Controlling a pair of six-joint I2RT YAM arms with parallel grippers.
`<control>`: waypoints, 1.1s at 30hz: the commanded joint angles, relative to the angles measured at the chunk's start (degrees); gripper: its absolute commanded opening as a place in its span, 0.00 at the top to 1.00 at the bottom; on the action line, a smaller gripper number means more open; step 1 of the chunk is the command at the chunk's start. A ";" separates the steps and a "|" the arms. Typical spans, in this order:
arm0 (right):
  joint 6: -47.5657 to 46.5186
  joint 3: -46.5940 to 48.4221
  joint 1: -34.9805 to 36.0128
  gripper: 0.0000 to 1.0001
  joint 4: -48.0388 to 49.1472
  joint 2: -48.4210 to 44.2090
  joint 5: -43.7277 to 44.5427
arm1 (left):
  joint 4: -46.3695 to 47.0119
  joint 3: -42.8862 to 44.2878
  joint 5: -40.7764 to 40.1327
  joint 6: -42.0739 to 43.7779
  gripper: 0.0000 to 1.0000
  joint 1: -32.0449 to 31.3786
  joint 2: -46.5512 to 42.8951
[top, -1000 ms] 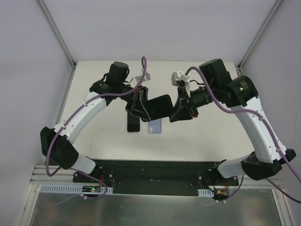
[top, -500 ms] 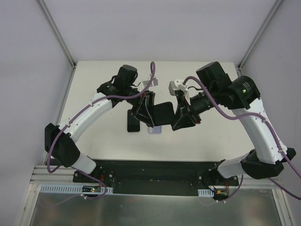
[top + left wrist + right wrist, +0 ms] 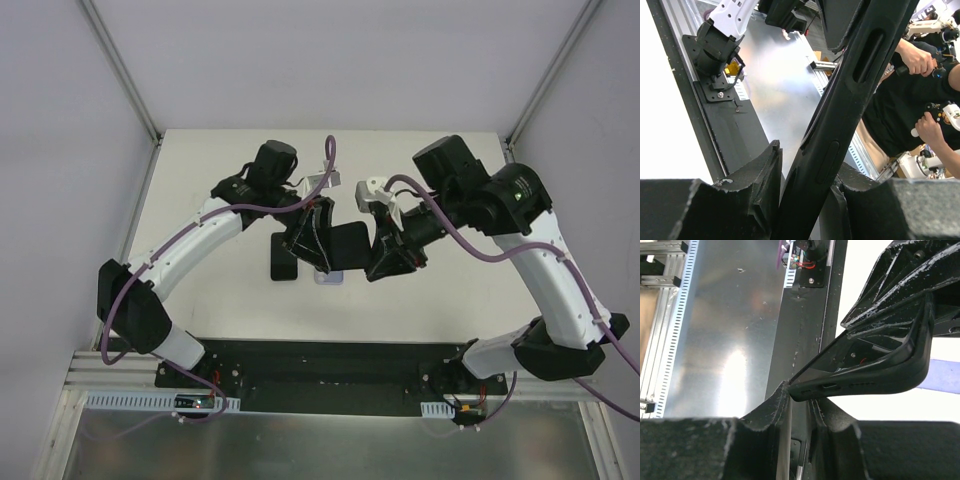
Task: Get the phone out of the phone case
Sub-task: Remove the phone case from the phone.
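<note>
A black phone case (image 3: 348,245) hangs in the air over the middle of the table, held between both grippers. My left gripper (image 3: 318,235) is shut on its left long edge; the left wrist view shows that edge (image 3: 840,125), with its button covers, clamped between my fingers (image 3: 760,180). My right gripper (image 3: 385,250) is shut on the opposite end; the right wrist view shows the case's corner (image 3: 880,370), by the port cutouts, pinched at my gripper (image 3: 802,400). I cannot tell whether a phone sits inside the case.
A flat black slab (image 3: 283,258) lies on the table left of the case. A lavender flat item (image 3: 328,277) lies under the case and also shows in the right wrist view (image 3: 940,377). The black base plate (image 3: 330,365) runs along the near edge. A person (image 3: 920,100) stands beyond it.
The left arm swung right and both grippers carried the case slightly down toward the table's front. The case now covers most of the lavender item.
</note>
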 commanded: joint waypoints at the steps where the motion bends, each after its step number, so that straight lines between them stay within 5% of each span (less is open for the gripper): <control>1: 1.98 -2.14 2.95 1.00 15.14 0.93 0.32 | 4.34 -0.49 -5.86 -4.03 1.00 -1.04 0.21; 3: 7.23 -6.00 1.55 0.96 20.23 -1.18 3.23 | 4.61 -0.93 -7.09 -4.03 1.00 0.10 -1.19; 6: 15.15 -12.86 -3.19 0.68 28.14 -4.78 3.68 | 6.19 -1.54 -8.85 -5.26 1.00 2.21 -3.65; 10: 23.85 -19.28 -8.12 0.51 36.84 -7.51 1.84 | 6.98 -1.63 -11.31 -6.32 1.00 4.24 -6.38; 17: 36.08 -27.19 -14.10 0.56 48.01 -9.10 -1.67 | 7.25 -2.69 -12.37 -6.85 1.00 6.35 -8.84; 33: 37.59 -34.58 -19.29 0.59 54.35 -12.00 -13.11 | 10.06 -4.27 -11.14 -9.31 1.00 7.84 -11.39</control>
